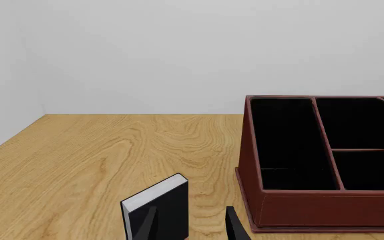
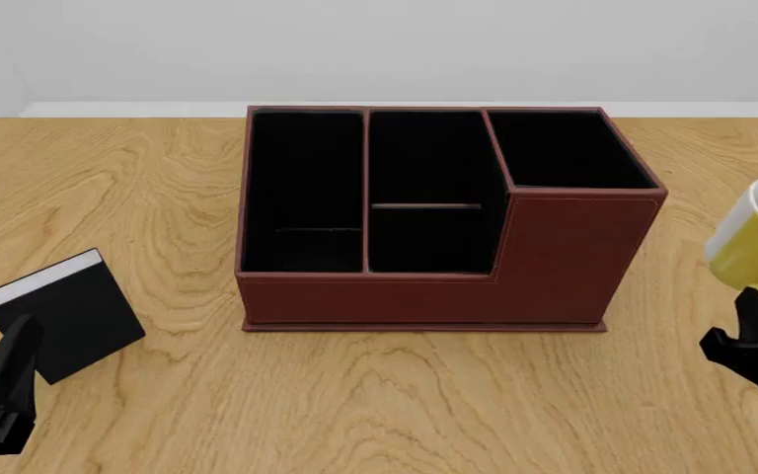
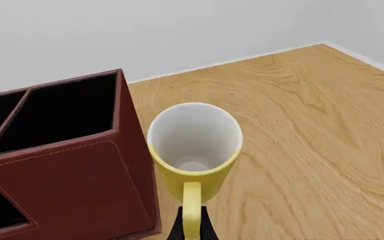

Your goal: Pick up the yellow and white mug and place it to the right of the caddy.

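Your right gripper (image 3: 190, 226) is pinching the mug (image 3: 193, 150) by its handle, just right of the caddy (image 2: 432, 227); your left gripper (image 1: 192, 225) is idling with jaws apart.

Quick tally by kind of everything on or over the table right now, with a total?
Mugs: 1, the yellow and white mug, held by its handle in the right gripper
Caddies: 1, the reddish-brown caddy
Books: 1, the black book, by the left gripper
Total: 3
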You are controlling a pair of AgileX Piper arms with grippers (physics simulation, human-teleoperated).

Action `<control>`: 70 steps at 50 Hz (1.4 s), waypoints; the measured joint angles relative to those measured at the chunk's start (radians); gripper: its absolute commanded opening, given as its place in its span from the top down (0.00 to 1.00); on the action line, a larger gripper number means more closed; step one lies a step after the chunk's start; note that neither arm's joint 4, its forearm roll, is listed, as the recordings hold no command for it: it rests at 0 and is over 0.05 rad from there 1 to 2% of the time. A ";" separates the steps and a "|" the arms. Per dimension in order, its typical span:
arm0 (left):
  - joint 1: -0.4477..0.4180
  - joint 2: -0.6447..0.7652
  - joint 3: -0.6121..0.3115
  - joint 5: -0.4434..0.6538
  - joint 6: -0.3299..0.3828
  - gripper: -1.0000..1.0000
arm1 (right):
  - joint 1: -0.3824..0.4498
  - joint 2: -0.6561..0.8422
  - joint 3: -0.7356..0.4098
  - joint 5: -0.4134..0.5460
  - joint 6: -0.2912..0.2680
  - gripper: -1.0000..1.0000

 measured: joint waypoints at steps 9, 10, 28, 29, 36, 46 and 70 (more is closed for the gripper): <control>0.000 0.000 0.000 0.000 0.000 0.00 | -0.006 0.049 0.000 -0.035 0.005 1.00; 0.000 0.000 0.000 0.000 0.000 0.00 | -0.006 0.052 0.000 -0.037 0.005 1.00; 0.000 0.000 0.000 0.000 0.000 0.00 | -0.003 0.194 0.000 -0.143 0.006 1.00; 0.000 0.000 0.000 0.000 0.000 0.00 | -0.002 0.205 0.000 -0.152 0.007 1.00; 0.000 0.000 0.000 0.000 0.000 0.00 | 0.000 0.282 0.000 -0.214 0.009 1.00; 0.000 0.000 0.000 0.000 0.000 0.00 | -0.003 0.371 0.000 -0.290 0.018 1.00; 0.000 0.000 0.000 0.000 0.000 0.00 | -0.011 0.488 0.000 -0.371 0.018 1.00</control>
